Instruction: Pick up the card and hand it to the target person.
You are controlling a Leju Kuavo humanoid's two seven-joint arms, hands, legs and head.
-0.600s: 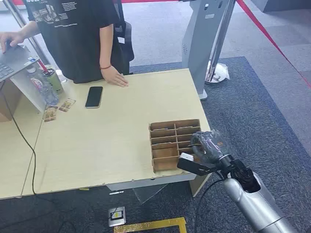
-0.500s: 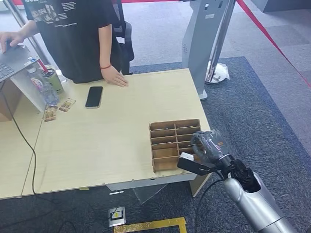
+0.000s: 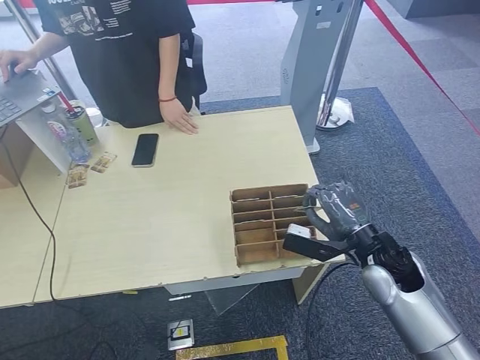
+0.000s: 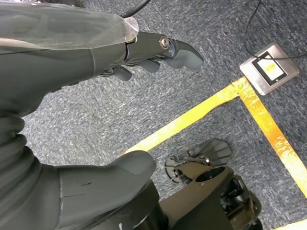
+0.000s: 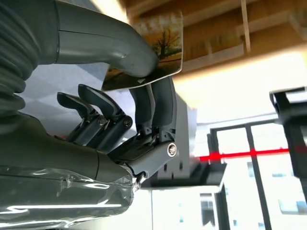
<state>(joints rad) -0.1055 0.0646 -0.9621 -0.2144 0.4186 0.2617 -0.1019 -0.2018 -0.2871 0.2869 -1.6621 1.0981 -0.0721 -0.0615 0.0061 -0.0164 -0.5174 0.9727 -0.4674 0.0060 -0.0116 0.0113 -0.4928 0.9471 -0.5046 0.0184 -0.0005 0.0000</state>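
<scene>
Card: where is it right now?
The card is pinched in the right hand, beside the right edge of the cardboard organizer.

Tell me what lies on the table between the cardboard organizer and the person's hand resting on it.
Bare tabletop, as the head view shows, between the cardboard organizer and the person's hand; the phone lies off to the side.

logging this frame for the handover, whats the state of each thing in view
card: pinched between thumb and fingers of the right hand, lifted off the box
left hand: holding nothing, hanging over the carpet
cardboard divider box: on the table, near corner
phone: face down, flat on table
person's hand: resting on table's far edge
</scene>
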